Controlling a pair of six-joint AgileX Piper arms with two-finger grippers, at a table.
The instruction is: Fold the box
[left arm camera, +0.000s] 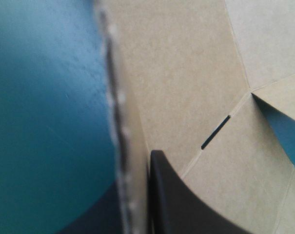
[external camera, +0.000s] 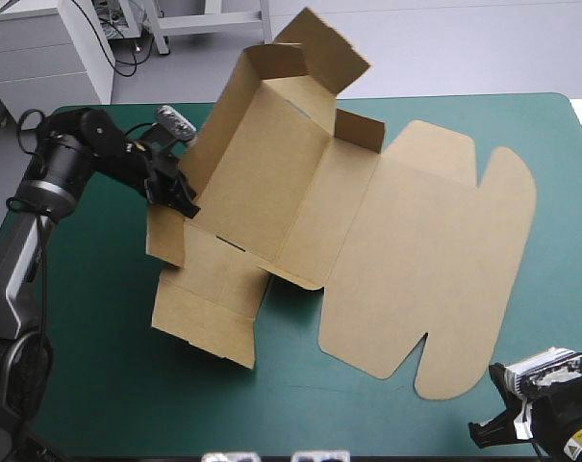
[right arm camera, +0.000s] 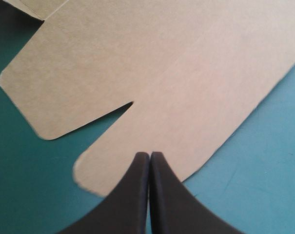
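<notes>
A cut sheet of brown board, the box [external camera: 396, 250], lies across the middle and right of the teal-green surface [external camera: 88, 318]. Its right half is flat, while its far-left panels are tipped up into a leaning wall with a flap folded over at the top. The left jaws are clamped on the left edge of that raised wall. In the left wrist view one black finger [left arm camera: 186, 204] presses the inner face beside the board's raw edge, with a narrow tuck slot [left arm camera: 215, 131] just ahead. The right jaws are pressed together and empty, hanging at the near right corner, their tips over a rounded flap [right arm camera: 113, 165] at the sheet's near edge.

The board looks light and stiff within each panel. It will probably bend only along its scored creases and may slide on the smooth cover if pushed. The safest hold seems to be a panel edge close to a crease, away from the thin rounded tabs. No brand, label or printing can be read on the board.
</notes>
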